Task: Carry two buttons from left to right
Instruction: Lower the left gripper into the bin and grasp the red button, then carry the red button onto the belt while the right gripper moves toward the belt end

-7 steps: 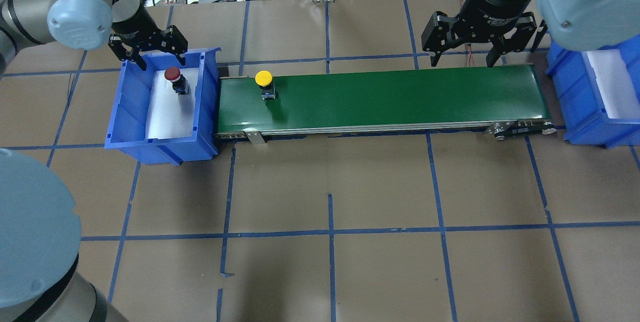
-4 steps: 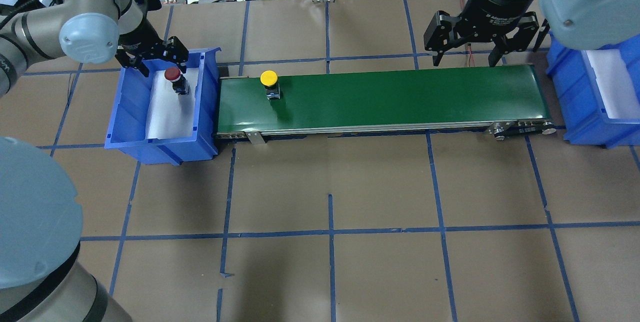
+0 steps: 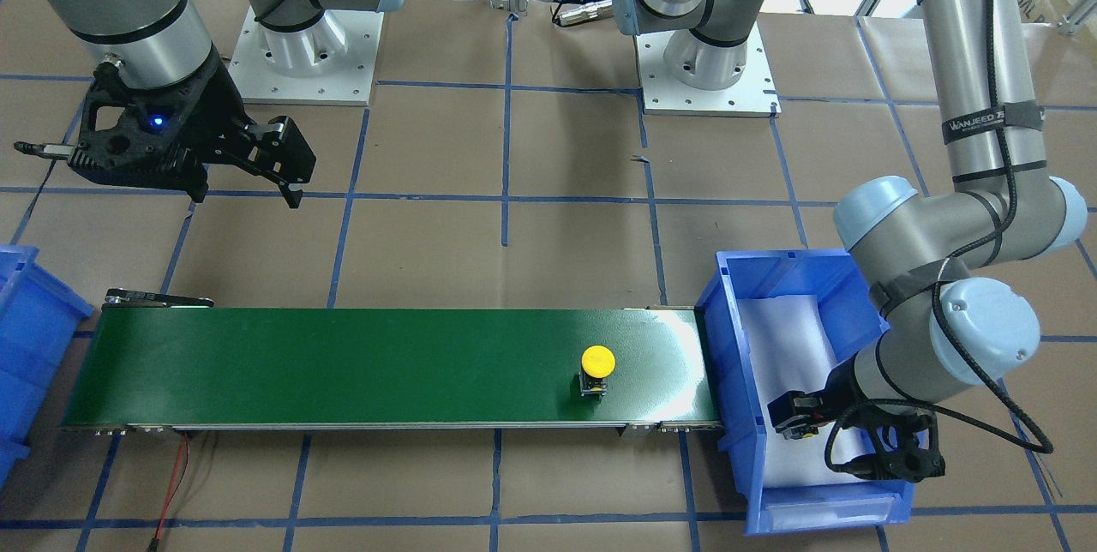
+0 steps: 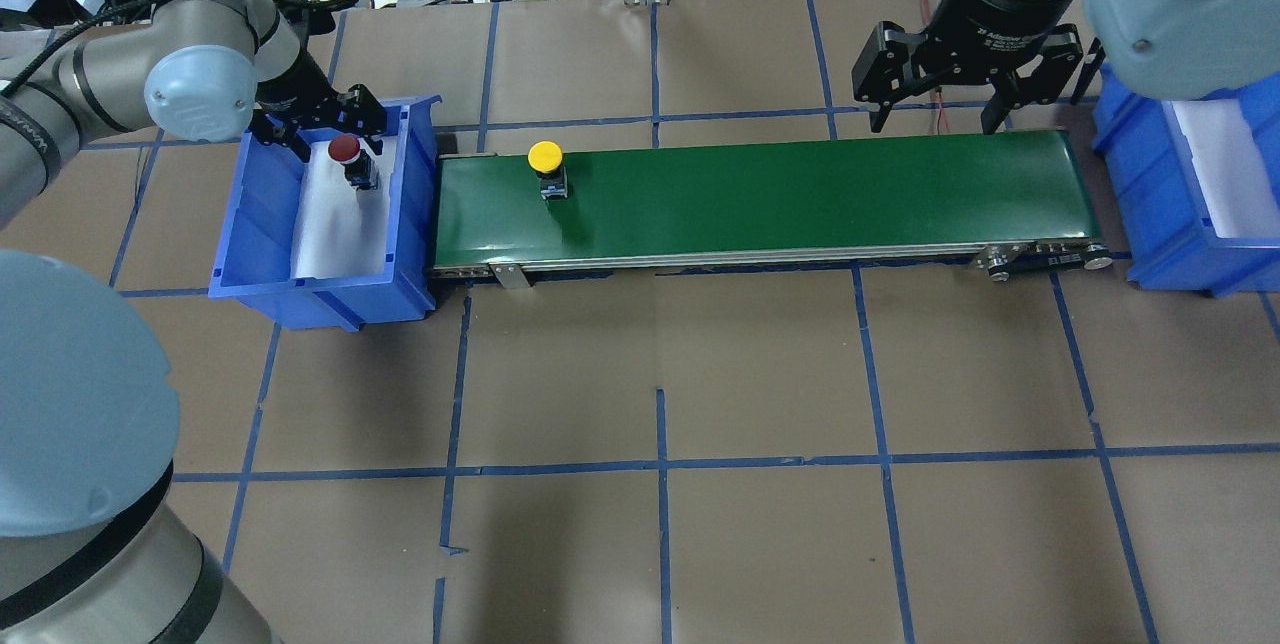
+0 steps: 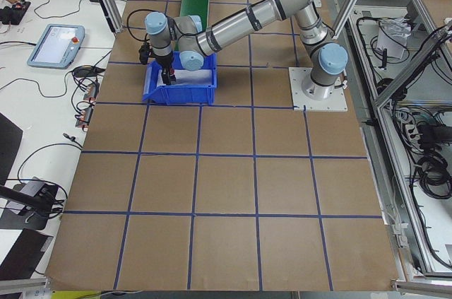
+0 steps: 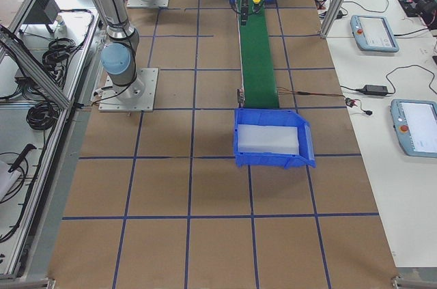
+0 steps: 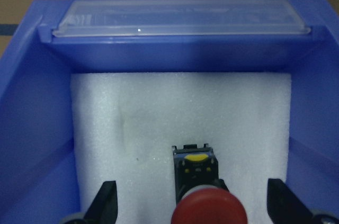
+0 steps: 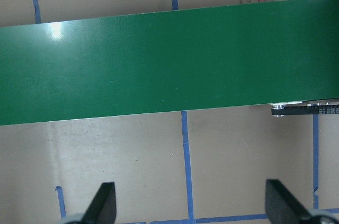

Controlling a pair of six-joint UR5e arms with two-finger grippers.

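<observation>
Right now the left claw (image 4: 320, 134) hangs fingers-down in the far end of the left blue bin (image 4: 235, 224). Its fingers are apart, and the red button (image 4: 345, 150) stands cap-up on the foam just below and between them, so a straight drop looks like all it needs. The yellow button (image 4: 544, 157) sits near the left end of the green belt (image 4: 800, 189), while the right claw (image 4: 932, 122), also spread and empty, hovers at the belt's far right edge, well apart from both.

Yellow button (image 4: 547, 167) stands on the green belt (image 4: 800, 194) near the blue bin (image 4: 320, 299) — red button (image 4: 351, 158) stands inside it.
</observation>
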